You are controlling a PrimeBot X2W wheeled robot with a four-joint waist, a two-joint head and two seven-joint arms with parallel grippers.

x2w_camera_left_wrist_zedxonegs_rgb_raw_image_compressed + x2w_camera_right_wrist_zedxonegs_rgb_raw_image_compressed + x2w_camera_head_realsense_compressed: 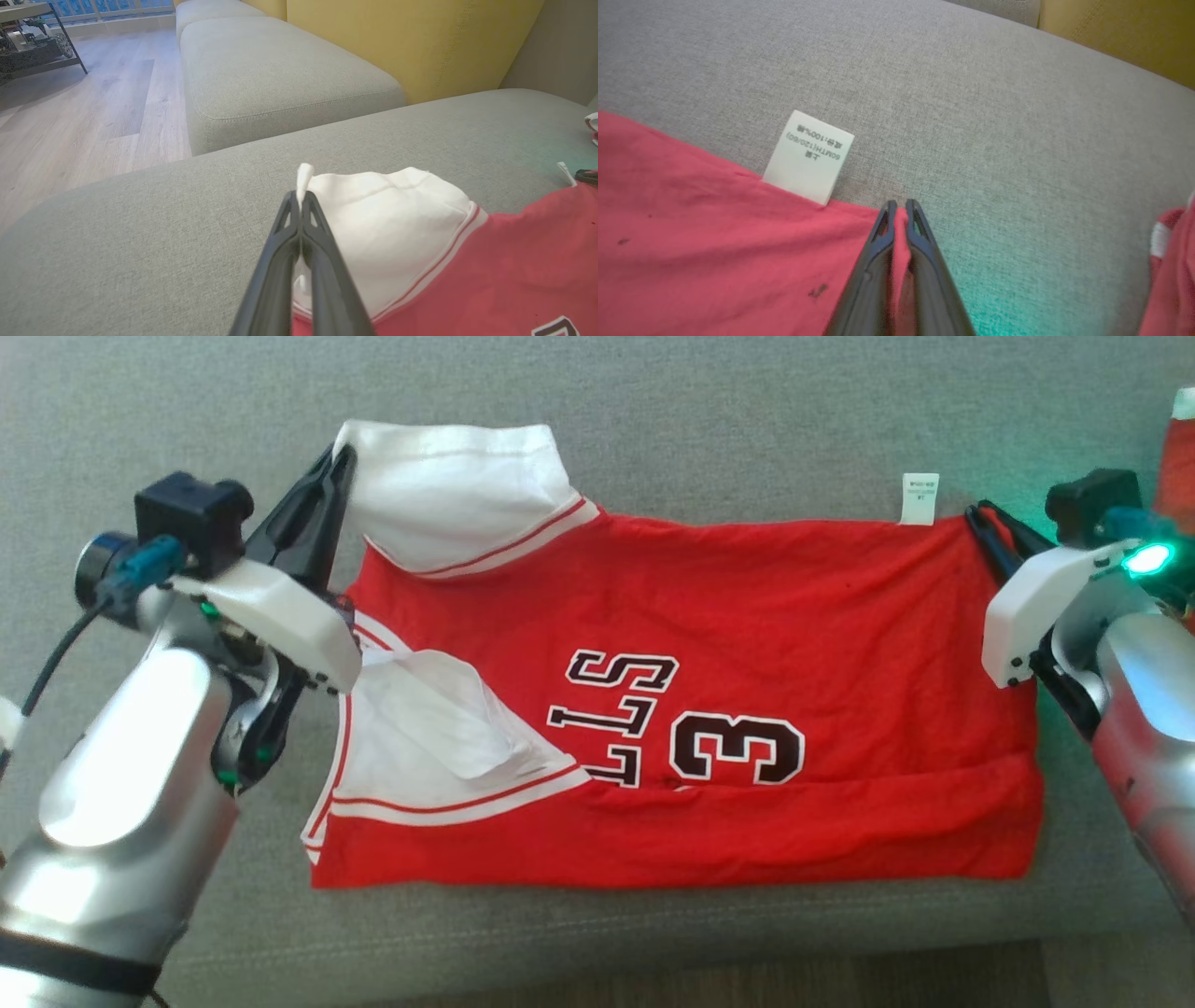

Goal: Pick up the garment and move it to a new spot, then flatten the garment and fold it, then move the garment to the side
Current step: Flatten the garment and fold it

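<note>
You have bare grey cushion beyond the jersey: open passage. There is a narrow bare strip along its near edge. Left gripper and right gripper, each clamped on a far corner, block those ends. Second red garment crowds your right. Yellow backrest stands past the cushion. Wood floor lies open off its edge.

Red jersey w/ white sleeves, partly folded on grey cushion

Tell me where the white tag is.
In the head view, the tag sticks off the jersey at its far right edge, beside the right tool.
</note>
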